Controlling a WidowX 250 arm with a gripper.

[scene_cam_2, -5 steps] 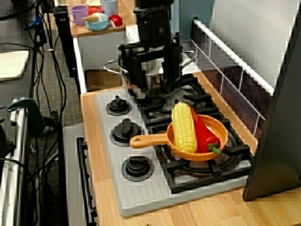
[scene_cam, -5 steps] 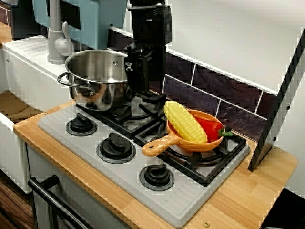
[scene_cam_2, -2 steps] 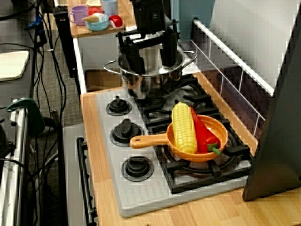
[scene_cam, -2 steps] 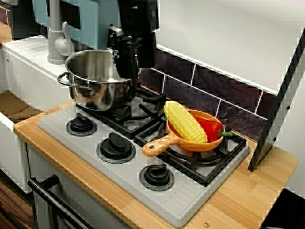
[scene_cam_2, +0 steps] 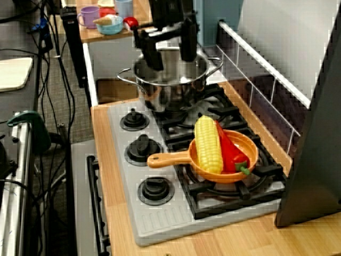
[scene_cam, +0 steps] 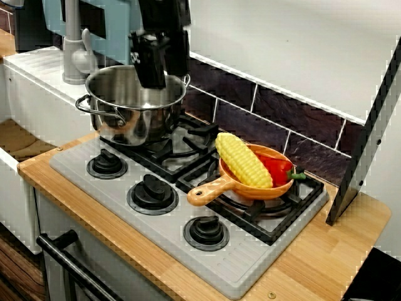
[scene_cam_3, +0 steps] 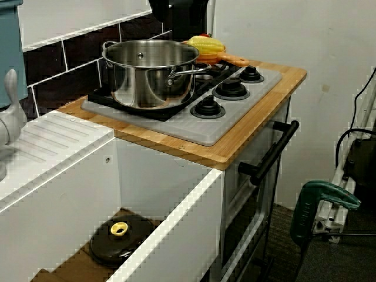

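**Spread hand poised over the steel pot**

Hangs straight down from above, hand (scene_cam_2: pixel 169 49) pointing at the stove, with two black fingers (scene_cam_2: pixel 151 55) set wide apart and gripping nothing. Hovers right over the open mouth of the steel pot (scene_cam: pixel 133 106), tips well above the rim; not touching the metal. From the sink side, shows only as a dark block past the pot's far rim.

Directly beneath the hand: the pot, upright on a black burner grate of the grey stove (scene_cam: pixel 70 162). Off to one side, well apart from the fingers: an orange pan (scene_cam: pixel 210 189) on the neighbouring grate, carrying a corn cob (scene_cam: pixel 243 160) and a red pepper (scene_cam: pixel 277 168). Farther out: three black knobs (scene_cam: pixel 152 191) along the stove's front edge. Farthest: the wooden surface (scene_cam: pixel 313 257), and a dark lid (scene_cam_3: pixel 119 238) with a yellow knob down in the sink box.
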